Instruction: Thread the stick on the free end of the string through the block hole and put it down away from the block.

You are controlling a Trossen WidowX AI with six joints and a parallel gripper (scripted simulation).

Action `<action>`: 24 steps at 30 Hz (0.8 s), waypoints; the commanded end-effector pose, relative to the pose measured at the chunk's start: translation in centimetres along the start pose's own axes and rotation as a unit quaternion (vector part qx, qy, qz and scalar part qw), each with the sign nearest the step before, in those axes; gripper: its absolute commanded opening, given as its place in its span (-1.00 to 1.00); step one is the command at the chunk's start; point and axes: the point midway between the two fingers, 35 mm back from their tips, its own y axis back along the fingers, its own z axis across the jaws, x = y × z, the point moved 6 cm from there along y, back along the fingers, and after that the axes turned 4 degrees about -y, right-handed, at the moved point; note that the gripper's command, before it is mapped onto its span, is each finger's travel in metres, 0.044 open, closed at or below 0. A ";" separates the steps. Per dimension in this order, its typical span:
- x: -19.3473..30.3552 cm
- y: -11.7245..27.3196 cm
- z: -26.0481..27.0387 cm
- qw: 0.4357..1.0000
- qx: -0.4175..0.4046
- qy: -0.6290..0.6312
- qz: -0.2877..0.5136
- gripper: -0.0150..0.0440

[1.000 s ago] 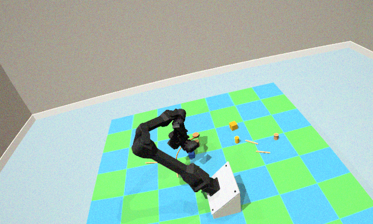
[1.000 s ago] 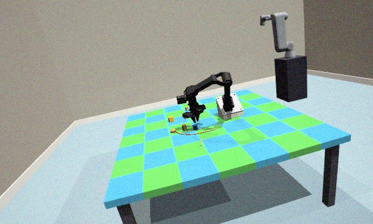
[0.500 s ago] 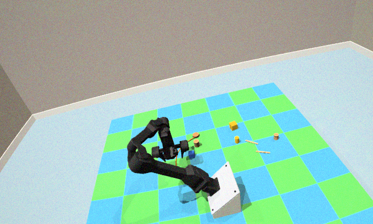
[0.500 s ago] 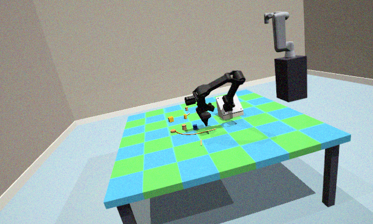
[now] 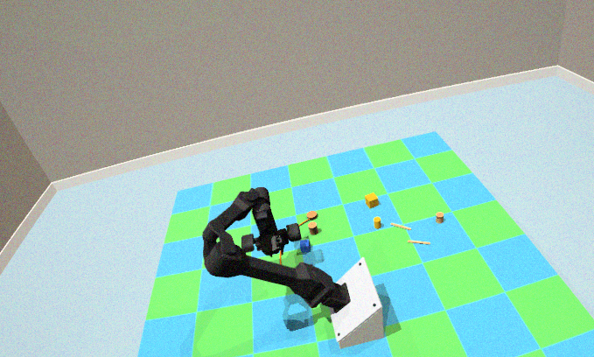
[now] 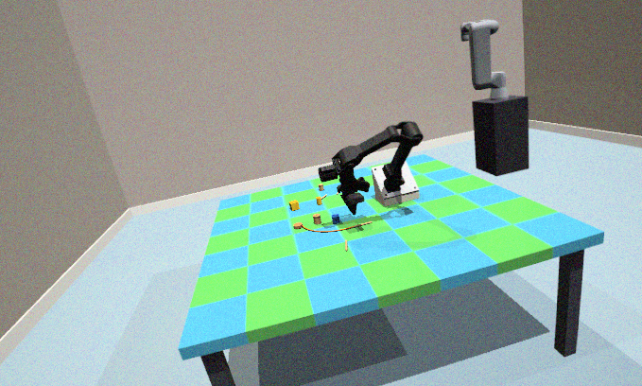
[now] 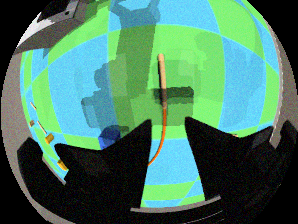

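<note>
The string's stick (image 6: 367,223) (image 7: 162,75) lies on the table, crossed by a finger-shaped shadow in the wrist view. The orange string (image 6: 325,231) (image 7: 164,137) curves from it to the round wooden button (image 5: 311,214) (image 6: 298,225). My gripper (image 6: 354,212) (image 7: 168,121) is open and empty, pointing down above the table near the string's stick end; its fingertips are hidden in the top view. A yellow-orange cube (image 5: 371,200) (image 6: 293,205) and a small blue block (image 5: 304,246) (image 6: 336,219) (image 7: 109,140) stand on the table. No hole can be made out in either.
A brown cylinder (image 5: 312,228) (image 6: 317,219) stands between button and blue block. A yellow cylinder (image 5: 376,222) (image 6: 319,201), another brown cylinder (image 5: 439,217) (image 6: 321,187) and two loose sticks (image 5: 401,226) (image 5: 418,241) are farther off. Another loose stick (image 6: 346,245) lies nearer the exterior camera.
</note>
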 end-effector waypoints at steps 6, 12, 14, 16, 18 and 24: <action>0.0 0.0 0.0 1.000 0.001 0.001 -0.001 -0.08; 0.0 -0.5 0.0 1.000 0.001 0.001 0.000 -0.08; 0.0 -0.9 0.0 1.000 0.001 0.001 0.000 -0.08; 0.1 -1.2 0.0 1.000 0.001 0.001 0.000 -0.08; 0.1 -1.5 0.0 1.000 0.000 0.001 0.000 -0.08; 0.1 -2.5 0.0 1.000 0.000 0.002 0.000 -0.08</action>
